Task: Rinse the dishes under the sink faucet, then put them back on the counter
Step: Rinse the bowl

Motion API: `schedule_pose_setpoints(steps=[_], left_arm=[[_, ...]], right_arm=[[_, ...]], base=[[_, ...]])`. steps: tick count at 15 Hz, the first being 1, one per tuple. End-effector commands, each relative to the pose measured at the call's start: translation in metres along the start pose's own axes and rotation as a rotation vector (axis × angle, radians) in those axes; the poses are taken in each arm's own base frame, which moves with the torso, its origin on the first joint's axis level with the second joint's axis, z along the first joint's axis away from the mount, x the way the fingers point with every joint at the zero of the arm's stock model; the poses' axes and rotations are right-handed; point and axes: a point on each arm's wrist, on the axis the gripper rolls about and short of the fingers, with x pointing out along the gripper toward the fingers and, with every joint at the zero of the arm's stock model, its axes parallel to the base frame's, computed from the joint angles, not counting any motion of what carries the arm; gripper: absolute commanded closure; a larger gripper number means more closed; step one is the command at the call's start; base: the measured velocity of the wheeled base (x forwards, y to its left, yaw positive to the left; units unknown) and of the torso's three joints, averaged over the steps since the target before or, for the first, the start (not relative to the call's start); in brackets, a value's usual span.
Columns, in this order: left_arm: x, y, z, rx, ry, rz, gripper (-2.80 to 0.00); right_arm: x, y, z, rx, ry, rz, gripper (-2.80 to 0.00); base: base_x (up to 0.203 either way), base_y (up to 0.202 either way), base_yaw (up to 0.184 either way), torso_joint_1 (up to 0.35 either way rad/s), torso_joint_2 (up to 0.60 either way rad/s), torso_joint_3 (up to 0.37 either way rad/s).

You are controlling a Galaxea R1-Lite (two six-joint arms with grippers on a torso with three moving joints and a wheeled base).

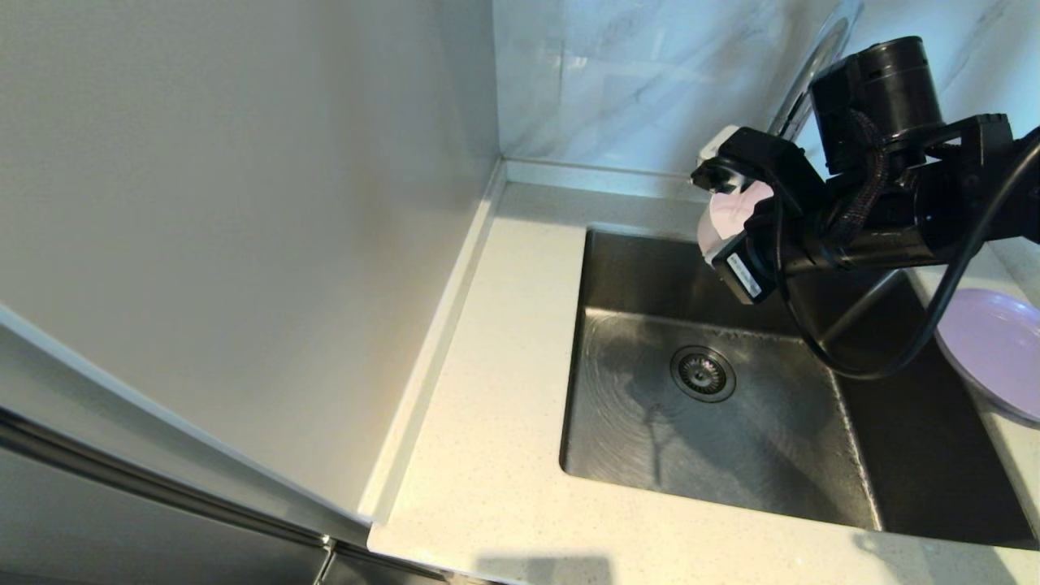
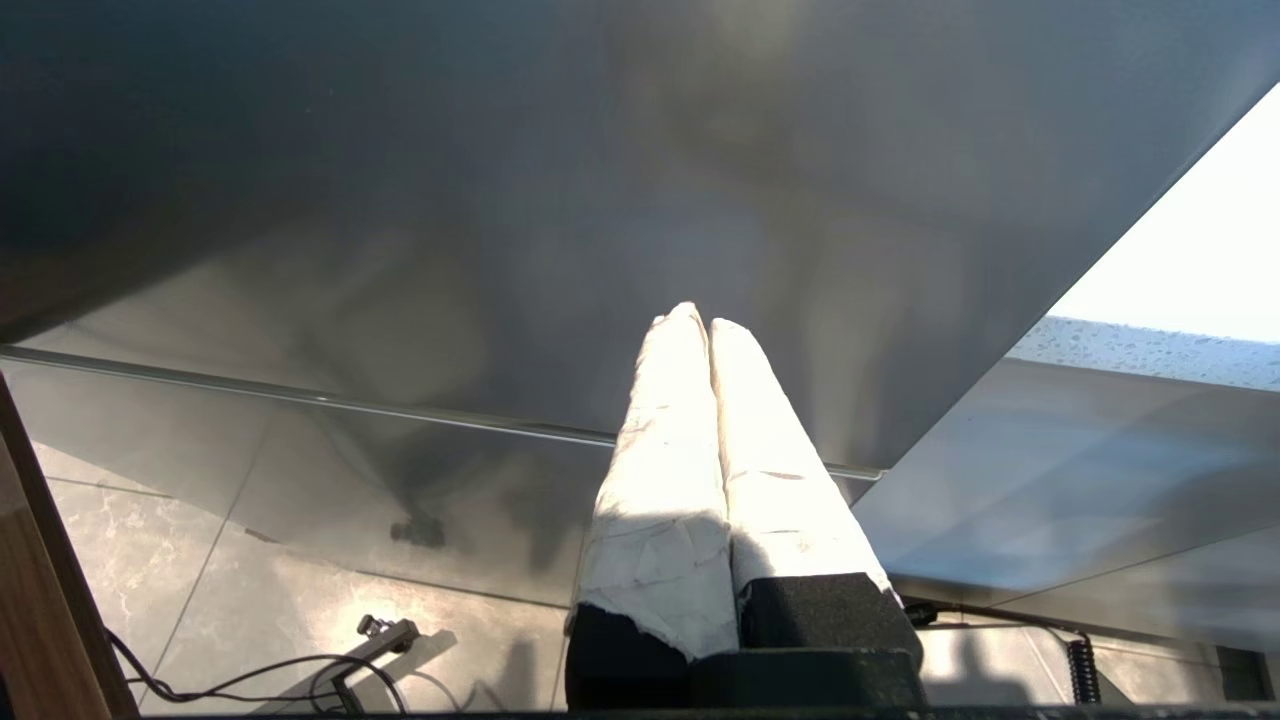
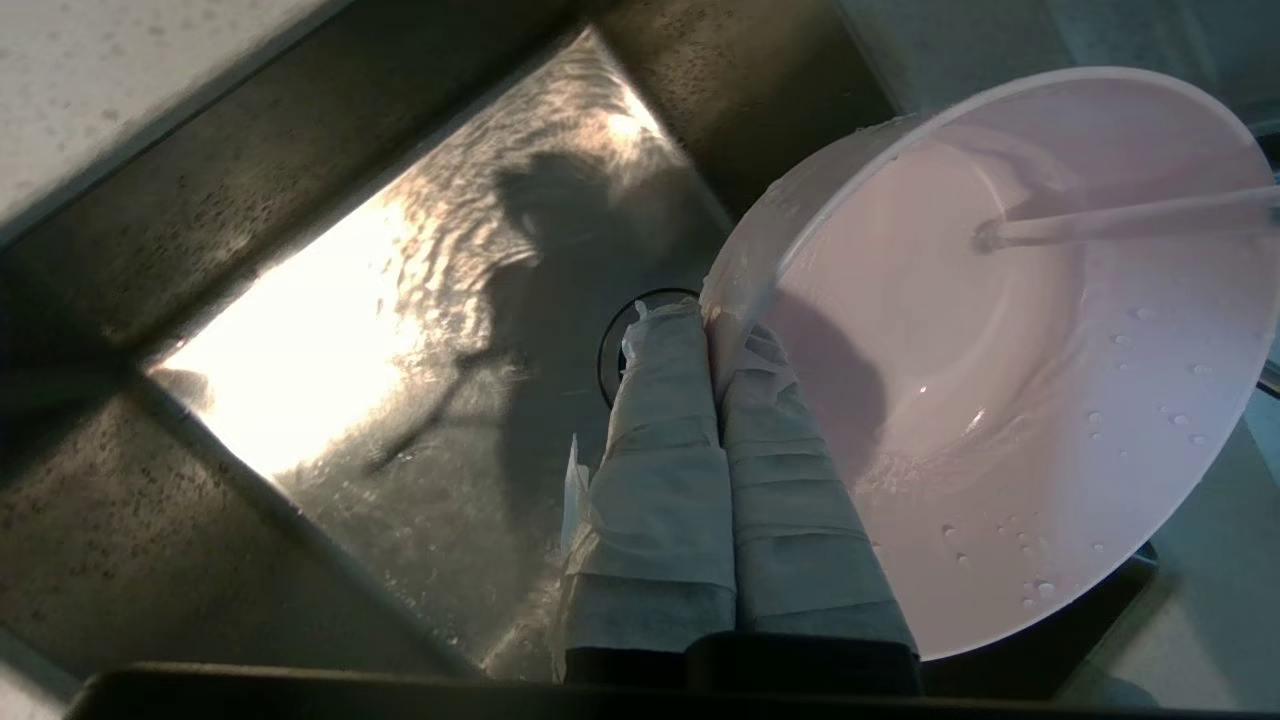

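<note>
My right gripper (image 3: 716, 335) is shut on the rim of the pale pink bowl (image 3: 1000, 350), one finger inside and one outside. It holds the bowl (image 1: 729, 215) tilted above the back of the steel sink (image 1: 634, 268). A thin stream of water (image 3: 1120, 215) runs into the bowl, and drops cling to its inside. The chrome faucet (image 1: 812, 69) rises behind my right arm. The lilac plate (image 1: 995, 349) lies on the counter to the right of the sink. My left gripper (image 2: 697, 320) is shut and holds nothing, parked low beside a cabinet front, out of the head view.
Water ripples over the sink floor around the round drain (image 1: 703, 374). Cream counter (image 1: 504, 366) runs along the sink's left and front, bounded by a low raised edge and a pale wall on the left. Marble tiles (image 1: 617, 81) stand behind.
</note>
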Motion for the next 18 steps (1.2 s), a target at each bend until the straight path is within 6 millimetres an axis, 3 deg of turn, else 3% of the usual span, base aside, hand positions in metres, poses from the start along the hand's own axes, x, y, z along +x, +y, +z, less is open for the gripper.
schedule_pose_setpoints(steps=[1, 5, 10, 14, 18], left_arm=[[0.0, 0.0, 0.0, 0.0, 0.0, 0.0, 0.0], [0.0, 0.0, 0.0, 0.0, 0.0, 0.0, 0.0], [0.0, 0.0, 0.0, 0.0, 0.0, 0.0, 0.0], [0.0, 0.0, 0.0, 0.0, 0.0, 0.0, 0.0], [0.0, 0.0, 0.0, 0.0, 0.0, -0.001, 0.0]], right_arm=[[0.008, -0.006, -0.002, 0.012, 0.007, -0.032, 0.0], [0.008, -0.034, -0.015, 0.053, 0.038, -0.108, 0.0], [-0.006, -0.064, -0.036, 0.111, 0.064, -0.16, 0.0], [-0.035, -0.074, -0.054, 0.18, 0.029, -0.115, 0.0], [-0.067, -0.074, -0.052, 0.559, -0.068, 0.037, 0.0]], base=[[0.0, 0.0, 0.0, 0.0, 0.0, 0.0], [0.0, 0.0, 0.0, 0.0, 0.0, 0.0], [0.0, 0.0, 0.0, 0.0, 0.0, 0.0], [0.0, 0.0, 0.0, 0.0, 0.0, 0.0], [0.0, 0.0, 0.0, 0.0, 0.0, 0.0]])
